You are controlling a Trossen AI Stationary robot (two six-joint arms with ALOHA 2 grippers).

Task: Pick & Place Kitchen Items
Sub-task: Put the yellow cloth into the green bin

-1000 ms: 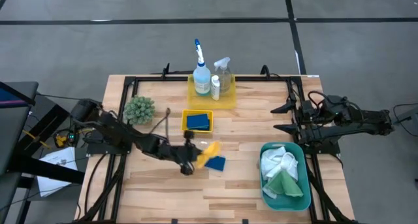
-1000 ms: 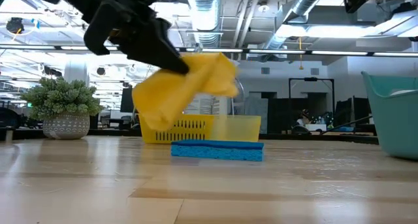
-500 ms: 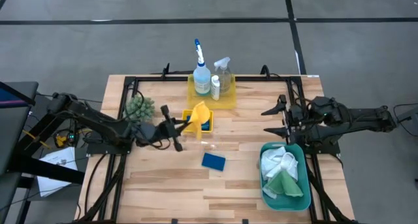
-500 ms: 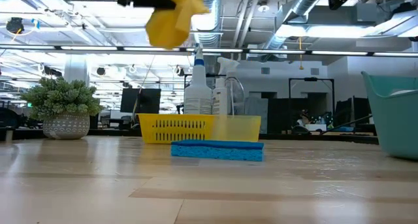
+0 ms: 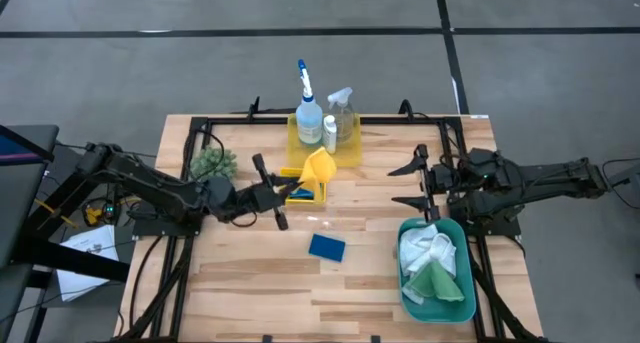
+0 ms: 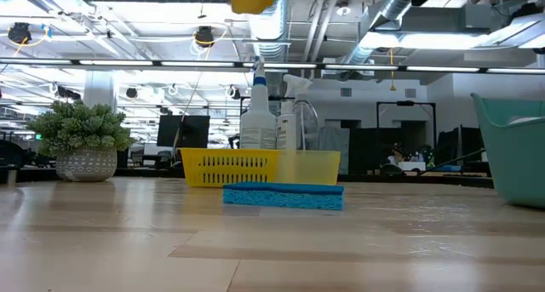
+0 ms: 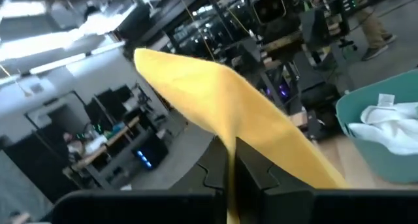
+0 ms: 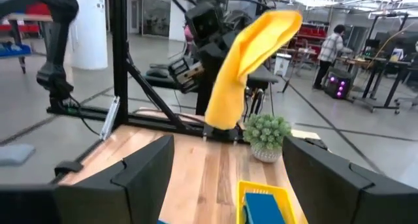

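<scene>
Yellow cloth (image 5: 318, 170), pinched in the closed left gripper (image 5: 290, 190) and hanging in the air over the small tray (image 5: 286, 172) that holds a blue sponge (image 5: 303, 194); in the low view only its lower edge shows at the top of the frame, well clear of the table (image 5: 250, 273). The right gripper (image 5: 408, 183) stands with fingers wide, holding nothing, near the bin (image 5: 405, 283), and faces the cloth across the table. A second sponge (image 5: 327, 247) lies flat on the boards in front of the tray; white and green cloths lie in the bin; the spray bottles (image 5: 308, 111) stand in the rear tray (image 5: 350, 155). The step appears to be a carry or handover of the cloth toward the bin. Done well, the cloth stays high enough to pass the tray wall and bin rim, and the receiving fingers close on a thick fold, not a trailing corner, before the left lets go.
</scene>
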